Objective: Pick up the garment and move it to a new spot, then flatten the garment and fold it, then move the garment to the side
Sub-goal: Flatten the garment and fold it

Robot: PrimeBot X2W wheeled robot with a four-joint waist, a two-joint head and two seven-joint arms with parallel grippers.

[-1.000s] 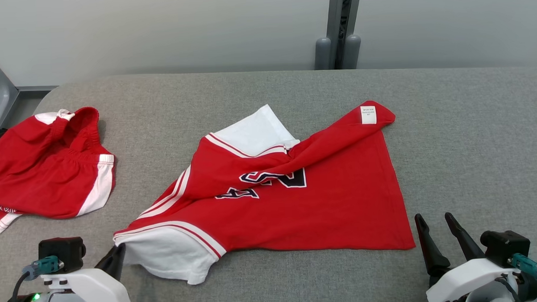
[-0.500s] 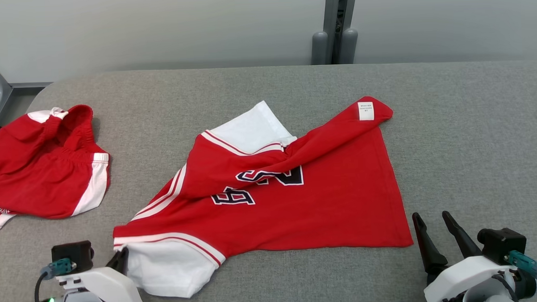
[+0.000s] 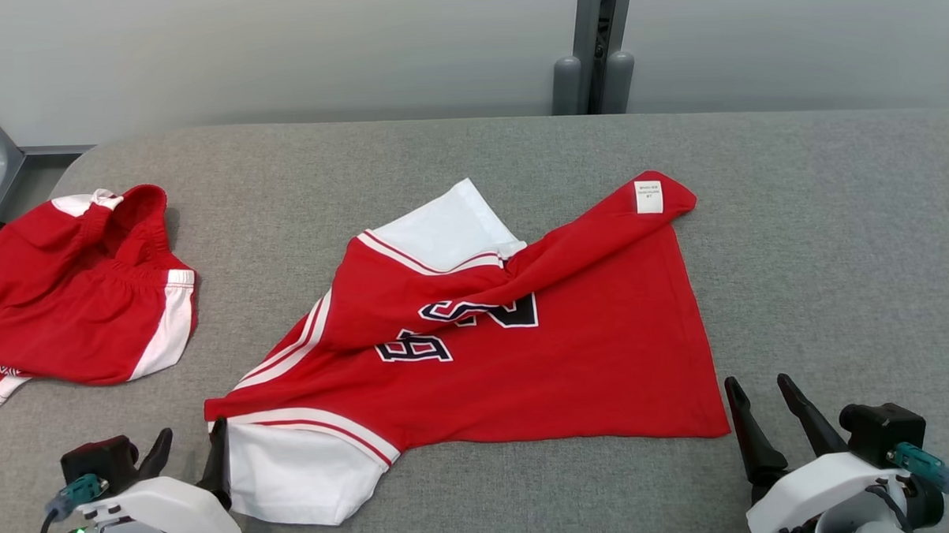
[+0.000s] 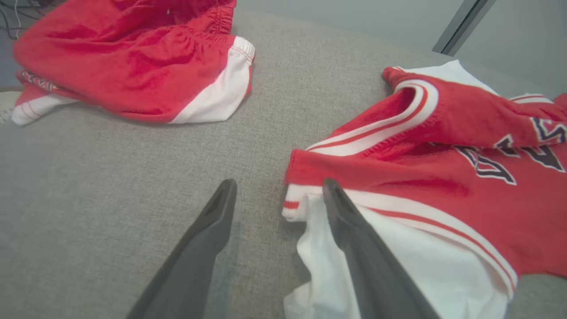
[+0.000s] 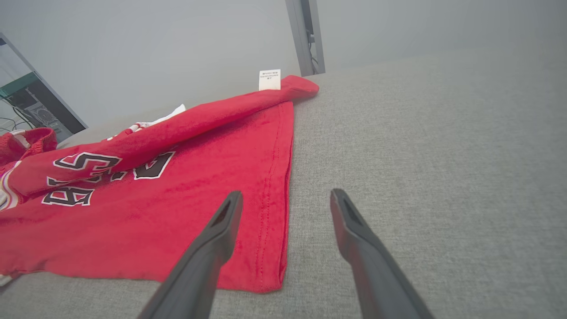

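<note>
Head view: the left gripper (image 3: 194,428) sits low at the near left of the grey table (image 3: 837,246), its two dark fingers spread and pointing away from the robot, with nothing between them. Its inner finger stands right at the edge of the white sleeve (image 3: 292,478) of the garment (image 3: 525,359), a red jersey with dark lettering that lies crumpled across the middle of the table. The right gripper (image 3: 757,384) waits at the near right, just beside the jersey's near right corner, fingers parted and holding nothing. Bare grey cloth stretches to the right of the jersey and behind it. A pair of red shorts (image 3: 73,296) lies bunched at the table's left edge, well apart from the jersey. A grey post (image 3: 597,41) rises behind the far edge.

Left wrist view: the fingers are wide apart. One is over bare table, while the other overlaps the white sleeve; whether it touches the cloth cannot be told. The red-and-white striped trim rumples just ahead, and the shorts lie further off to the left.

Right wrist view: the parted fingers straddle the jersey's side hem (image 5: 274,221), one above red cloth and one above bare table. A white label (image 5: 269,79) shows at the folded far corner.
</note>
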